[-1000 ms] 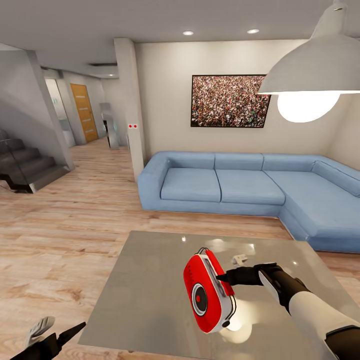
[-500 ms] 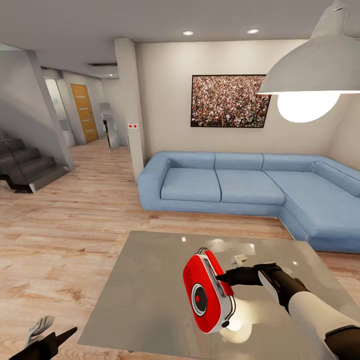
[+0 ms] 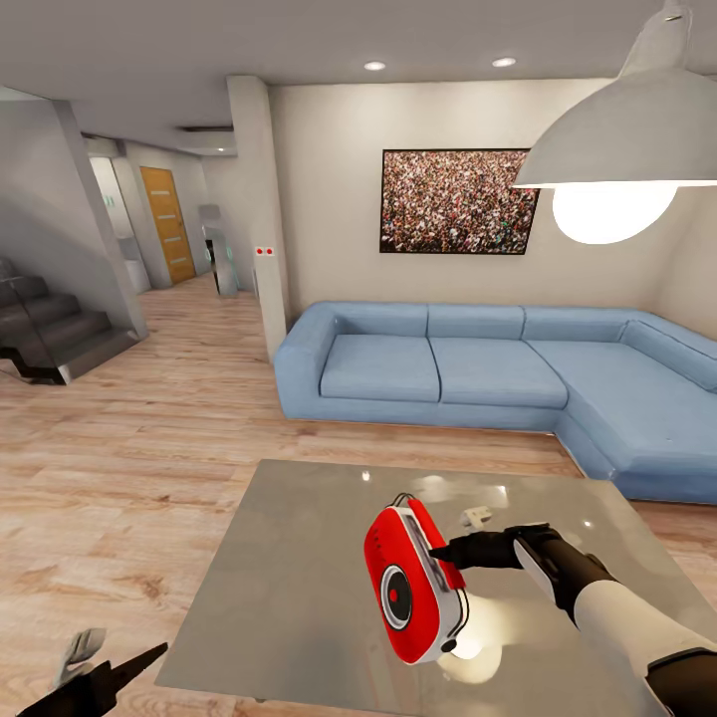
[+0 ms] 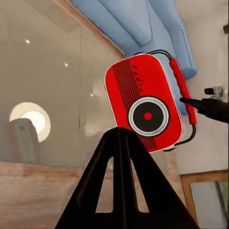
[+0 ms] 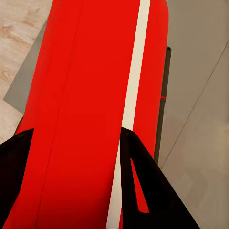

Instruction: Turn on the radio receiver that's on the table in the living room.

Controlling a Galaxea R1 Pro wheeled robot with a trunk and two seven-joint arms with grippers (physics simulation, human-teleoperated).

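The radio receiver (image 3: 415, 583) carries cursive black lettering on its red face, beside the grille lines above the round dial — in the left wrist view (image 4: 145, 109) it appears to read "Radio", though the script is small. No other writing can be read.

The radio receiver is held up over the near part of the table (image 3: 299, 558), tilted, its dial face turned toward the robot and its red handle on the right side, toward the right gripper. The right gripper (image 3: 445, 551) reaches in from the right of the radio receiver, forearm roughly level above the tabletop, its dark fingers closed on the red handle; the right wrist view shows a finger (image 5: 143, 191) on each side of the handle.

The left gripper (image 3: 105, 667) sits low off the table's near left corner, over the wood floor. Its two black fingers (image 4: 119, 186) point toward the radio receiver with their tips drawn together — closed on nothing, well apart from the box.

Beyond the table stands the blue sofa (image 3: 478, 373), and a small white part of the right gripper shows just behind the radio receiver.
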